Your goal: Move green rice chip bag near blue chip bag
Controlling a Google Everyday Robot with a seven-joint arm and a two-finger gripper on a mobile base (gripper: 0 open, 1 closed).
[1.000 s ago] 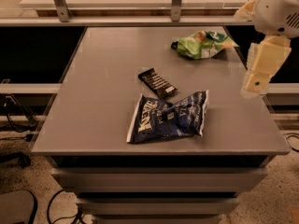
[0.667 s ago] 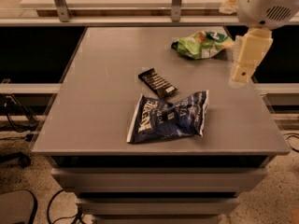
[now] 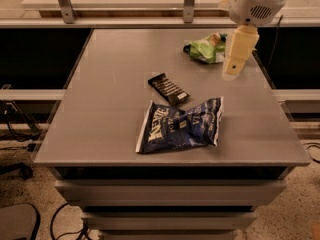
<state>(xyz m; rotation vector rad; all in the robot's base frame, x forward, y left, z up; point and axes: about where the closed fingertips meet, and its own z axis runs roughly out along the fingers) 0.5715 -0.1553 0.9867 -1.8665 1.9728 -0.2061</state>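
The green rice chip bag (image 3: 207,49) lies crumpled at the far right of the grey table (image 3: 110,94). The blue chip bag (image 3: 181,126) lies flat near the table's front, white lettering up. My gripper (image 3: 233,70) hangs from the white arm at the upper right, just right of the green bag and partly in front of its right end, above the table. It holds nothing that I can see.
A small black bar wrapper (image 3: 168,88) lies between the two bags, just behind the blue bag. Metal posts (image 3: 62,3) and a rail stand behind the table. The table's right edge (image 3: 280,109) is close to the gripper. Cables lie on the floor at left.
The arm has swung left and toward the back, from beyond the table's right edge to beside the green bag. The bags and the wrapper have not moved.
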